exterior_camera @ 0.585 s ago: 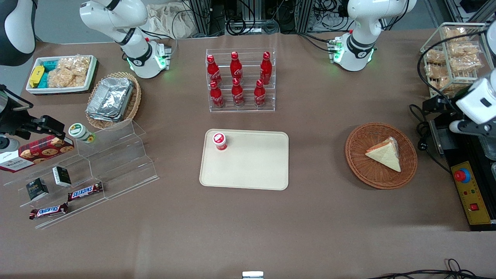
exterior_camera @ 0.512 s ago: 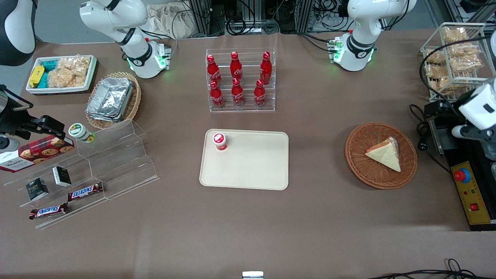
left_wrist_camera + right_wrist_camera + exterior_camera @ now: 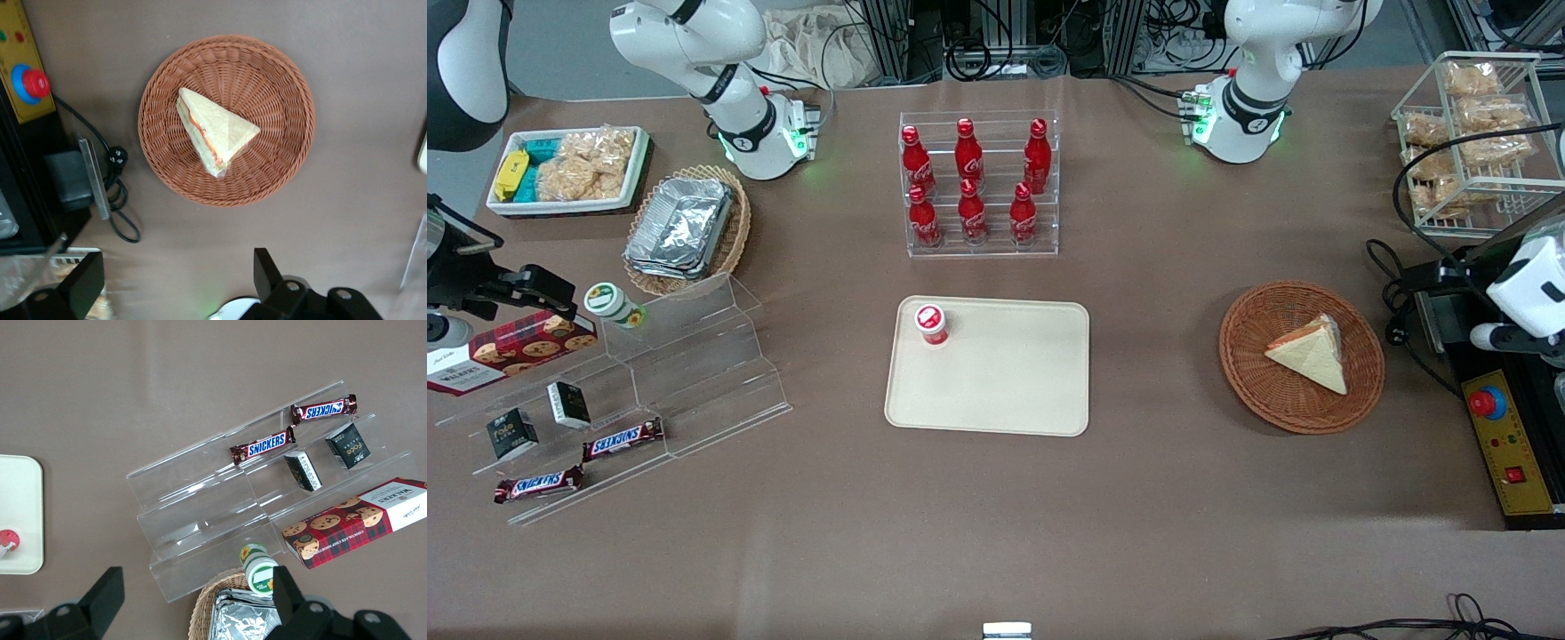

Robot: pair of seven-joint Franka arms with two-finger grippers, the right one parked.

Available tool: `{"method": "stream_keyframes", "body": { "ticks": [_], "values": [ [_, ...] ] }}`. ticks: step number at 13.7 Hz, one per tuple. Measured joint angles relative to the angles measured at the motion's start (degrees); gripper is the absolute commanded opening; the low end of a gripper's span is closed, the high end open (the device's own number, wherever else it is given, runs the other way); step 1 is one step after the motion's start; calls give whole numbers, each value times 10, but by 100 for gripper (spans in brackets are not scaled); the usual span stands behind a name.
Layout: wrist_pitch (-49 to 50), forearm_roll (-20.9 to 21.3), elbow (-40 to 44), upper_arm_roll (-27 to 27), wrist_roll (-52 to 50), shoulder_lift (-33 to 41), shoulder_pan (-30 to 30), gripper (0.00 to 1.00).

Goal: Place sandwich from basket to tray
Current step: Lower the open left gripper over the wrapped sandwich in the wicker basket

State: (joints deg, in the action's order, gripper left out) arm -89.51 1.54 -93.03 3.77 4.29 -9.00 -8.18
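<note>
The sandwich [image 3: 1308,355] [image 3: 215,130], a pale bread wedge in clear wrap with red and green filling at its edge, lies in the round reddish-brown wicker basket [image 3: 1254,373] [image 3: 280,87]. The beige tray [image 3: 1014,382] lies flat mid-table, toward the parked arm from the basket. My gripper [image 3: 1463,276] [image 3: 175,285] hangs high at the working arm's end of the table, beside the basket and apart from it. It is open, its black fingers [image 3: 265,270] wide apart over bare tabletop with nothing between them.
A small red-capped cup [image 3: 931,324] stands on the tray's corner. A rack of red bottles [image 3: 978,187] stands farther from the camera than the tray. A black stand with a yellow control box and red button [image 3: 1489,404] and a wire snack rack [image 3: 1467,142] flank the basket.
My gripper has drifted nearer to the front camera and outward along the table's end. The sandwich, basket and tray have not moved.
</note>
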Motion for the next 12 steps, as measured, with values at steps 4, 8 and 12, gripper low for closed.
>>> {"method": "stream_keyframes", "body": {
  "ticks": [4,8,12],
  "values": [
    [-130,-26,-92,-1,-164,4,0,100],
    [-267,-26,-204,-5,-269,6,0,100],
    [-388,-26,-297,-6,-367,5,0,100]
  ]
}}
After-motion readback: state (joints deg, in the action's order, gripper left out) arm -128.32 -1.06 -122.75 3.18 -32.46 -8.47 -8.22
